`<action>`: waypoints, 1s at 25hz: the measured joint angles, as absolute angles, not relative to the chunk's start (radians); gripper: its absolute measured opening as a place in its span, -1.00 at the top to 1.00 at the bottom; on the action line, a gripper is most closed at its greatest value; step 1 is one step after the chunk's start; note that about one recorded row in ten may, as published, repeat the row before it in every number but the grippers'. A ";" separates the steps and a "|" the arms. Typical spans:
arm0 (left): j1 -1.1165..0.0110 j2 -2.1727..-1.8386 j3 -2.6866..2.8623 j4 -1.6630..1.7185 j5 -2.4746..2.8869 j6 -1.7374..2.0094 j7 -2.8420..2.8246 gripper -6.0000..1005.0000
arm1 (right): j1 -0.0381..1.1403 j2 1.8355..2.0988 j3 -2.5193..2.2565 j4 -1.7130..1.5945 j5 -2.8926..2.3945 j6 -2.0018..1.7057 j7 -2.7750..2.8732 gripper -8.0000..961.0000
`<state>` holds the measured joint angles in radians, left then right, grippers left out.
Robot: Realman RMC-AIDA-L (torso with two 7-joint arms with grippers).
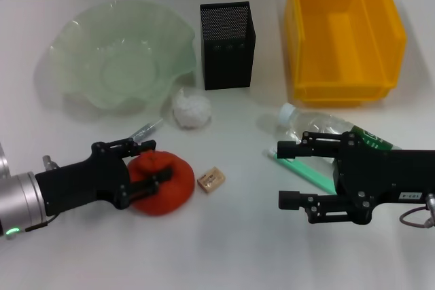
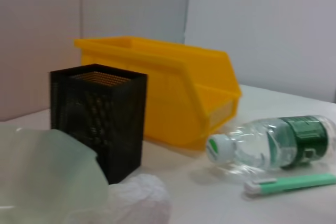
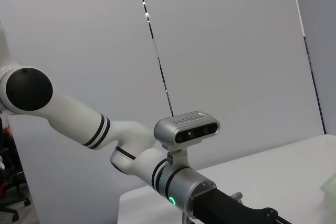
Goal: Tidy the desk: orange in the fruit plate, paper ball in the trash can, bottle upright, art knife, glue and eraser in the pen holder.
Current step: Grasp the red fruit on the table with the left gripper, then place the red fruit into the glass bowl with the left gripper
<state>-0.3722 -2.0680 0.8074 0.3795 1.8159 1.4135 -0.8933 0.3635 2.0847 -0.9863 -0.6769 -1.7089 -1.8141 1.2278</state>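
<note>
The left gripper (image 1: 151,161) lies low over the near-left part of the desk (image 1: 224,249), its black fingers (image 1: 139,145) spread around the orange (image 1: 165,183): one finger runs along the fruit's far side and the other crosses its top. Whether the pads press on the skin cannot be told. The orange rests on the desk surface.

Just beside the orange, toward the desk centre, lies the eraser (image 1: 211,179), apart from the fruit. Behind the left gripper a small translucent stick-shaped item (image 1: 146,129) lies on the surface; its type cannot be determined. Beyond it sits the paper ball (image 1: 191,109), near the front rim of the fruit plate (image 1: 122,52), which occupies the far-left area of the desk. The pen holder (image 1: 227,44) stands upright at the far centre, between the fruit plate and the trash can (image 1: 343,28). The trash can occupies the far-right area.

The right gripper (image 1: 291,174) hovers over the near-right part of the desk, fingers parted and holding nothing. Behind it the bottle (image 1: 319,125) lies on its side, white cap pointing toward the desk centre. A green art knife (image 1: 302,168) lies flat just in front of the bottle, partly under the upper finger of the right gripper. The right wrist view shows the left arm (image 3: 131,150) against a grey wall.
</note>
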 joint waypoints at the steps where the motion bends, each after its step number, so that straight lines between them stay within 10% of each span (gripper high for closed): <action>1: -0.371 -2.068 0.807 0.380 1.813 1.410 -0.896 -0.37 | 0.364 2.085 -0.986 -0.676 -1.707 -1.814 1.228 -0.54; 10: -0.364 -2.068 0.807 0.383 1.811 1.404 -0.907 0.32 | 0.360 2.084 -0.986 -0.672 -1.689 -1.810 1.228 -0.54; 25: -0.398 -2.066 0.808 0.490 1.603 1.579 -0.953 0.66 | 0.362 2.080 -0.937 -0.548 -1.687 -1.792 1.164 -0.54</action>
<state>-0.3978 -2.0661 0.8085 0.4898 1.6028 1.5787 -0.9526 0.3624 2.0798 -0.9365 -0.5483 -1.6872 -1.7919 1.1644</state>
